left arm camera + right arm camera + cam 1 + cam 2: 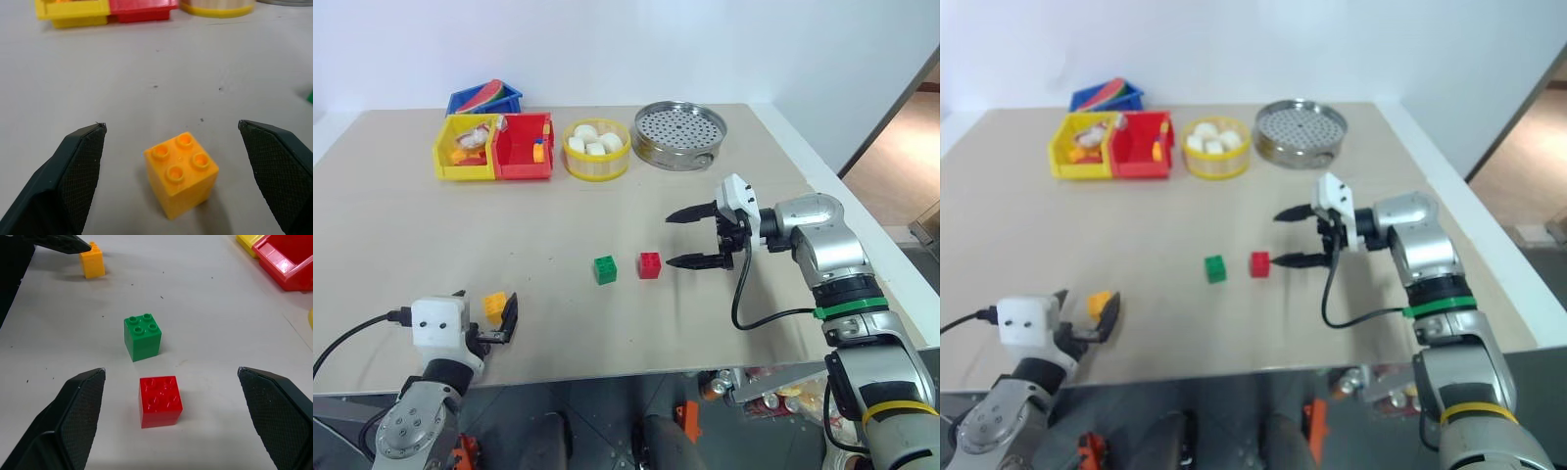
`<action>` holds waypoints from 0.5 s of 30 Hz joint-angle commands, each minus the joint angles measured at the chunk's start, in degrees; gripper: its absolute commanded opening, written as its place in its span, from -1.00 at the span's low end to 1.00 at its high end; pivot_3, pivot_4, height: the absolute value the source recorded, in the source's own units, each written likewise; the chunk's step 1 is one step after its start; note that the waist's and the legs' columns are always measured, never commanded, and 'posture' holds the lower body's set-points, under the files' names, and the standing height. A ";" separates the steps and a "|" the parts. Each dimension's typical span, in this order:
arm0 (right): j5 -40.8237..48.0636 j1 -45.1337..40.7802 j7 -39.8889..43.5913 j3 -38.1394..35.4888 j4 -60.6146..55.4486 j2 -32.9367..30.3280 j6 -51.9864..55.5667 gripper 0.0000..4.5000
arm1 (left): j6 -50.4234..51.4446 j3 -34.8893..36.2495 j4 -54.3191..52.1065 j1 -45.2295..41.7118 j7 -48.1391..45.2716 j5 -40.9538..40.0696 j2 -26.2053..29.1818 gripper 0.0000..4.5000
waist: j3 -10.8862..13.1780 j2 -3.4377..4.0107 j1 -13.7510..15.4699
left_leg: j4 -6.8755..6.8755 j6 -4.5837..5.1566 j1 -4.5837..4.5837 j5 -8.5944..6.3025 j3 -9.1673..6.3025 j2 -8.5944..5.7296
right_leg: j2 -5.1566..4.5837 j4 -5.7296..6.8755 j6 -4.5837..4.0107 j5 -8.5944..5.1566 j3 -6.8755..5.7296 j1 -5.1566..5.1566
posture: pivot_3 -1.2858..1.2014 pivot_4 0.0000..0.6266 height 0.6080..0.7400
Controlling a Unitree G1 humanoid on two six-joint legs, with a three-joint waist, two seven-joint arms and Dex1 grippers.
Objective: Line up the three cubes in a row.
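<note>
Yellow block (181,172) sits on the desk (607,323) between the left gripper's (489,318) spread jaws, well left of green (605,269) and red (650,265); centre, pinch flat sides; right gripper (697,238) spread beside red.

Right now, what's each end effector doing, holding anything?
Left end effector: open, empty, its fingers either side of the yellow cube.
Right end effector: open, empty, by the red cube.

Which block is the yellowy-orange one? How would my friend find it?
Start at the near edge of the table, on the robot's left side, where the left pincer waits open. The yellow-orange block sits between its fingers, untouched. Unlike the green block and red block paired mid-table, it stands alone.
</note>
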 commanded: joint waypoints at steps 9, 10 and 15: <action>0.67 -0.60 -0.26 -1.58 -1.64 -0.41 -0.63 1.00 | 2.69 -0.51 1.31 -0.92 0.78 -2.96 0.52 0.99 | 0.00 0.00 -0.02 | 0.00 0.00 -0.02 0.00 0.00 0.00 | 0.00 0.00 0.00 0.00 0.00 -0.01 | 0.03 -0.52 1.00; 0.65 -0.54 -0.29 -1.58 -1.67 -0.44 -0.65 1.00 | 2.86 -0.45 1.58 -0.82 0.66 -3.21 0.60 0.99 | 0.00 0.00 -0.02 | 0.00 0.00 -0.02 0.00 0.00 0.00 | 0.00 0.00 0.00 0.00 -0.01 -0.02 | 0.03 -0.52 1.00; 0.66 -0.44 -0.39 -1.59 -1.86 -0.50 -0.60 1.00 | 3.52 -0.09 3.00 -0.96 0.77 -3.32 1.20 0.99 | 0.00 0.00 -0.01 | -0.01 -0.01 -0.05 -0.01 -0.01 0.00 | 0.01 0.00 0.00 0.00 -0.01 -0.06 | 0.03 -0.52 1.00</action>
